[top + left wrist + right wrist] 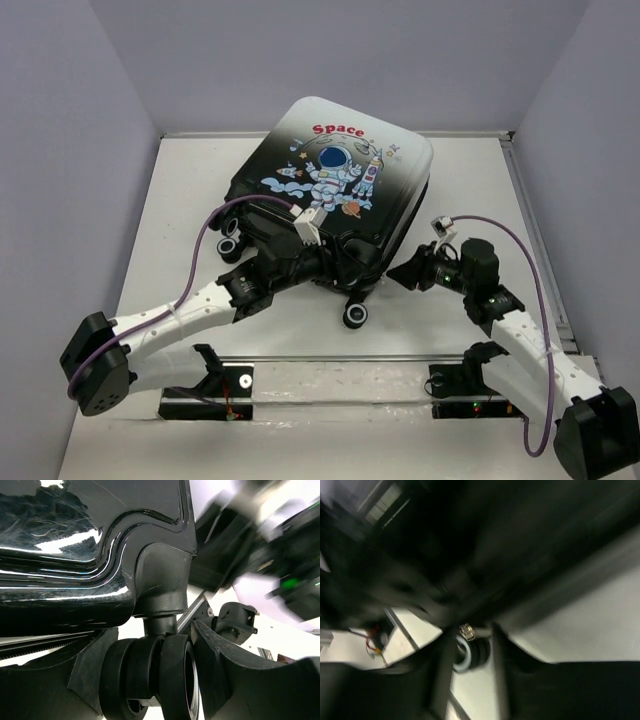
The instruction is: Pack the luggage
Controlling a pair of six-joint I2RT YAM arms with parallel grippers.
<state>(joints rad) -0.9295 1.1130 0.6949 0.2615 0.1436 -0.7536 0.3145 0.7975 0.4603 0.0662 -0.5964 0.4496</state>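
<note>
The luggage point(340, 170) lies shut on the white table point(180, 220), astronaut print up, black wheels point(355, 314) toward me. My left gripper point(328, 266) is at its near edge. In the left wrist view, the fingers point(235, 675) sit on either side of a double wheel point(160, 680) under the glossy black shell point(75, 555) and press on it. My right gripper point(402, 272) is at the case's near right corner. Its wrist view is blurred: the jaws point(472, 675) stand apart, with a metal zipper pull point(466, 630) and a wheel point(470, 655) beyond them under the dark shell point(495, 555).
A metal rail point(340, 357) runs along the near edge between the arm mounts. Grey walls close the back and both sides. Another wheel point(230, 243) sticks out at the case's left. My right arm shows blurred in the left wrist view point(280, 555).
</note>
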